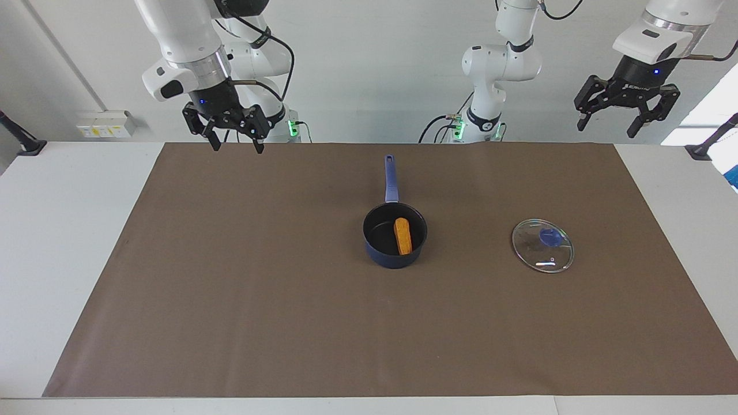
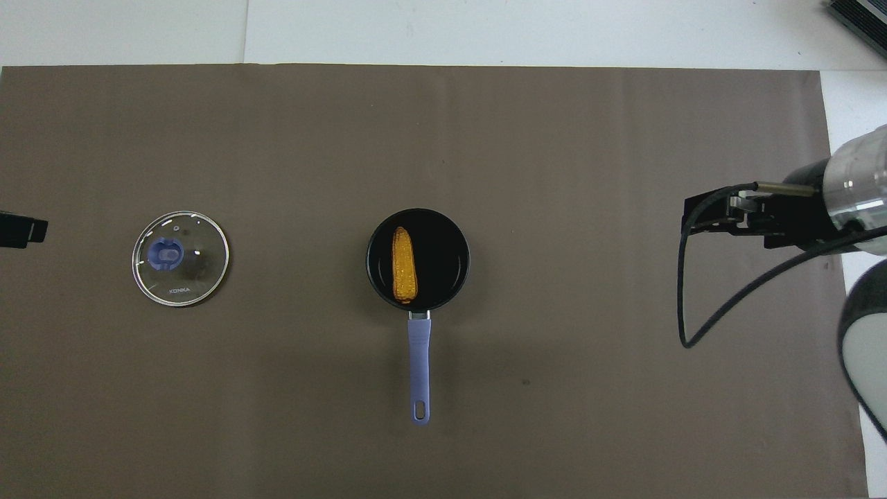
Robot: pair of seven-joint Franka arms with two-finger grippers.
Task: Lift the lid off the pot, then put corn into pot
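The dark blue pot (image 1: pixel 380 253) stands uncovered at the middle of the brown mat, its long handle (image 1: pixel 391 178) pointing toward the robots. The yellow-orange corn (image 1: pixel 403 235) lies inside the pot, as the overhead view also shows (image 2: pixel 405 274). The glass lid (image 1: pixel 542 245) with its blue knob lies flat on the mat beside the pot, toward the left arm's end, and shows in the overhead view (image 2: pixel 180 258). My left gripper (image 1: pixel 608 127) is open and empty, raised over the table's edge at its own end. My right gripper (image 1: pixel 237 145) is open and empty, raised over the mat at its own end.
The brown mat (image 1: pixel 230 288) covers most of the white table (image 1: pixel 57 230). A white socket box (image 1: pixel 104 124) and black clamp stands (image 1: pixel 23 144) sit at the table's edges near the robots. The right arm's cable (image 2: pixel 693 305) hangs over the mat.
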